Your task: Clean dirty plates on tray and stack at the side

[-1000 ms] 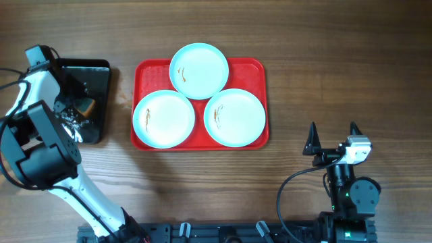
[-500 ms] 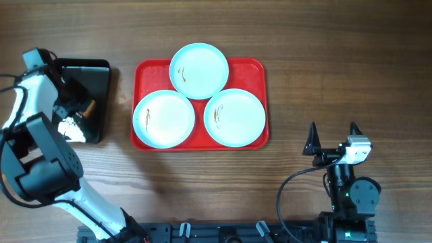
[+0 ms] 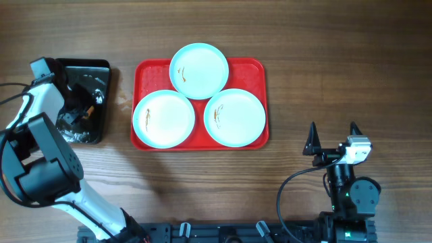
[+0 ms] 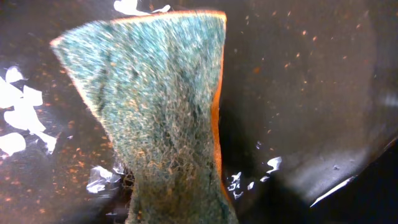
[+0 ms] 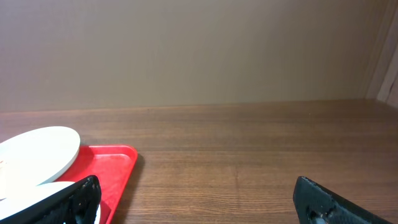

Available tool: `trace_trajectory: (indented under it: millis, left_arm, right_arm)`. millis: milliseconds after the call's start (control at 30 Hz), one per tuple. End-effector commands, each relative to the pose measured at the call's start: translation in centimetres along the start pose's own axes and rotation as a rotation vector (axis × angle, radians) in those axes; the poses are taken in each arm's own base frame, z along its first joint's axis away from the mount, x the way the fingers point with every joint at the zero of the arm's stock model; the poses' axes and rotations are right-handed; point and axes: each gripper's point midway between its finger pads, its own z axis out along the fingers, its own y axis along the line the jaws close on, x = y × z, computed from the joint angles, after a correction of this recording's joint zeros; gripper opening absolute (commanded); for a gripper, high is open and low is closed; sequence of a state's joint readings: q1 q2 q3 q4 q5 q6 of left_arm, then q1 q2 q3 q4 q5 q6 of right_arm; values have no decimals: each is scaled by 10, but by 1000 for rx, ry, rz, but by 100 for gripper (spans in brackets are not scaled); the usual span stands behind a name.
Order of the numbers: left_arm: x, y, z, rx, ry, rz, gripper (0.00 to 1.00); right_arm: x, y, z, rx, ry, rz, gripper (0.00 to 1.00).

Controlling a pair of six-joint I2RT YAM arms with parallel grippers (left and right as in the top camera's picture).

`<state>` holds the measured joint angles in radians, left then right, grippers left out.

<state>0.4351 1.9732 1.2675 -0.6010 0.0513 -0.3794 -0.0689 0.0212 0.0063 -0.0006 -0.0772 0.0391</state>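
Three pale aqua-white plates sit on the red tray (image 3: 253, 71): one at the back (image 3: 199, 70), one front left (image 3: 164, 119), one front right (image 3: 234, 117), each with a small brown smear. My left gripper (image 3: 79, 110) is down in the black tray (image 3: 101, 74), left of the red tray. In the left wrist view a green-and-orange sponge (image 4: 155, 99) fills the left and middle of the frame, pinched narrow at its lower end; the left fingers are hidden behind it. My right gripper (image 3: 332, 135) is open and empty, right of the red tray's front corner.
The black tray's floor (image 4: 298, 93) is wet, with white flecks and specks on it. The right wrist view shows the red tray's corner (image 5: 109, 165), a plate's edge (image 5: 37, 154) and bare wooden table ahead.
My left gripper has shifted within the black tray with the sponge, which covers part of the wrist view. The plates and the right arm have not moved.
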Motion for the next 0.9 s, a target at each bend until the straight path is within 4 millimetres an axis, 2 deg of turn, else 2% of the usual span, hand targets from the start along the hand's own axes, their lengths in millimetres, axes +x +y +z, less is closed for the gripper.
trace_trajectory:
  millis: [0, 67, 233, 267, 333, 400, 433, 500, 567, 600, 633, 667, 700, 733, 767, 867]
  left_arm:
    - [-6, -1, -12, 22, -40, -6, 100]
    - [-14, -3, -12, 27, -72, -5, 100]
    - [-39, 11, -15, -65, -193, -11, 100]
    - [-41, 13, -14, -78, -208, -12, 95]
    - [-42, 14, 0, -81, -202, -3, 93]
    - [-36, 17, 14, -95, -173, -1, 87]
    - [-36, 17, 17, -96, -172, -1, 80]
    - [-37, 17, 17, -93, -177, -1, 56]
    - [-37, 17, 17, -93, -177, -1, 41]
    - [-37, 17, 17, -94, -176, -1, 4]
    - [-36, 17, 17, -95, -174, -1, 4]
    - [-36, 17, 16, -96, -171, 0, 4]
    - [-35, 17, 12, -95, -170, -1, 22]
    - [-36, 16, 7, -93, -174, -1, 87]
    - [-37, 15, -2, -90, -182, -1, 100]
    - [-38, 11, -37, -67, -208, -1, 100]
  right_arm:
    - [-2, -1, 0, 7, -9, -11, 100]
    - [-2, -1, 0, 7, -9, -11, 100]
    - [-2, -1, 0, 7, -9, -12, 100]
    - [-2, -1, 0, 7, -9, -12, 100]
    - [-2, -1, 0, 7, -9, -11, 100]
    - [-2, -1, 0, 7, -9, -12, 100]
    - [-2, -1, 0, 7, -9, -11, 100]
    - [-2, -1, 0, 7, -9, -11, 100]
    - [-2, -1, 0, 7, -9, -12, 100]
    - [-2, -1, 0, 7, -9, -12, 100]
    - [-2, -1, 0, 7, -9, -11, 100]
    - [-2, -1, 0, 7, -9, -12, 100]
    - [-2, -1, 0, 7, -9, -12, 100]
    - [-2, -1, 0, 7, -9, -11, 100]
    - [-2, -1, 0, 7, -9, -11, 100]
    - [-2, -1, 0, 7, -9, -12, 100]
